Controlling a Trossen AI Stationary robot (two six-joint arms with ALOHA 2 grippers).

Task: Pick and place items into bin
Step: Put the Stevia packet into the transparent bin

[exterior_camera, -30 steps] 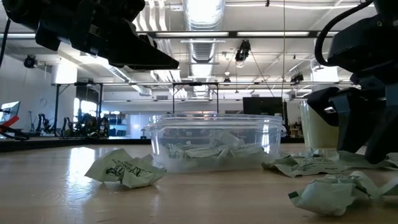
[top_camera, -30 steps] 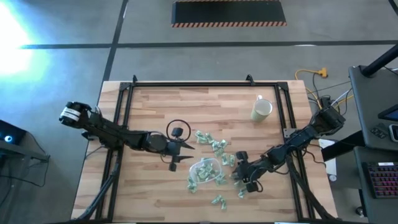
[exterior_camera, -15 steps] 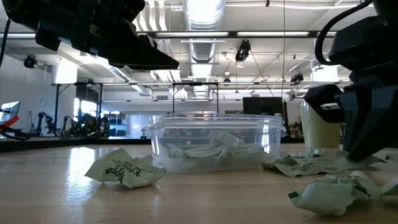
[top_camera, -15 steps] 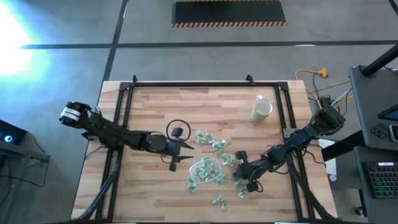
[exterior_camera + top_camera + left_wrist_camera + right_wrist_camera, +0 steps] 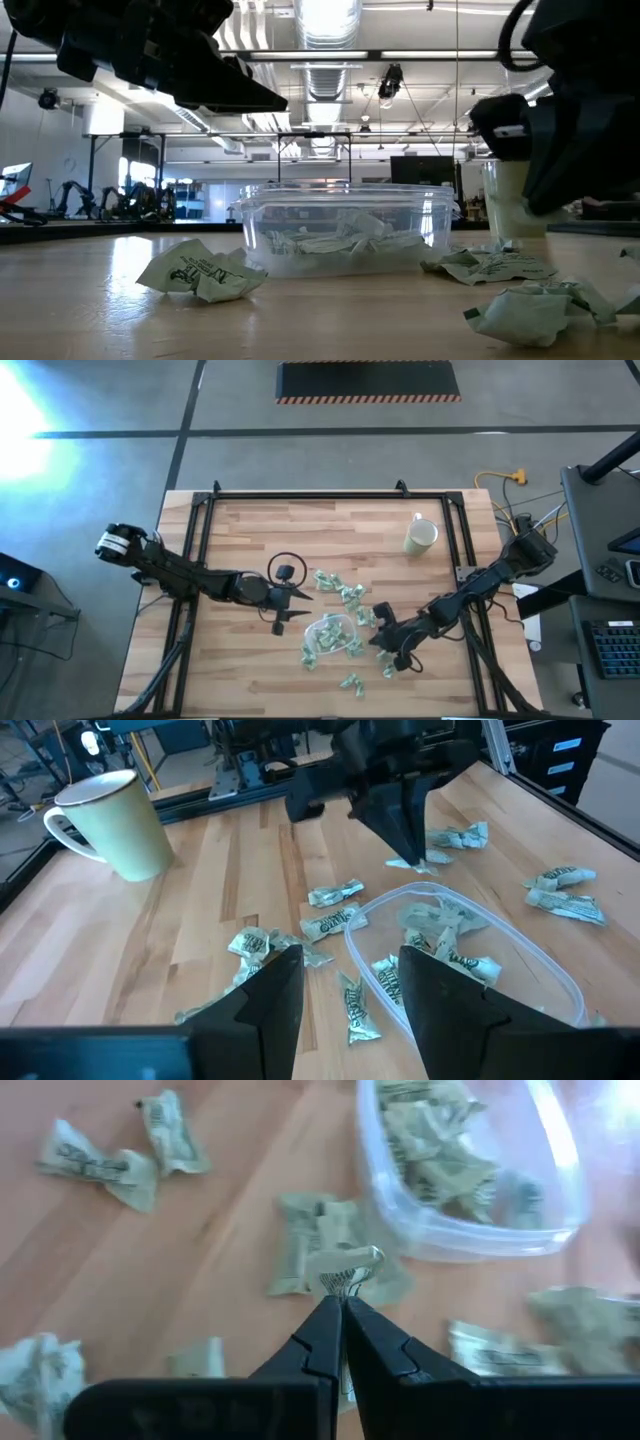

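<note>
From my high view: wooden plank table [image 5: 250, 540] inside a black frame. The bin [image 5: 331, 632], clear rounded oval plastic, sits front of centre with crinkly pale-green items [image 5: 345, 596] scattered behind it, beside it and in front. Cream mug [image 5: 421, 536] stands back right, well apart. My left gripper [image 5: 296, 603] hangs just left of the bin, jaws part open, holding nothing. My right gripper [image 5: 375, 641] is at the bin's right edge.

Low view: bin [image 5: 345, 228] is translucent, thin-walled with a lipped rim, wrapped pieces piled inside. A crumpled wrapper [image 5: 200, 272] lies on the table to its left; dark print on it, unreadable.

Left wrist view: glossy mug [image 5: 110, 824] with its handle showing, right gripper [image 5: 412, 855] tapering to a point just beyond the bin rim [image 5: 480, 930], with a wrapper at its tip.

Right wrist view: jaws pinched tight on one item [image 5: 348, 1269], a twisted whitish-green wrapper, held above the table just beside the bin [image 5: 470, 1235]. Wrapper lettering too blurred to read.
</note>
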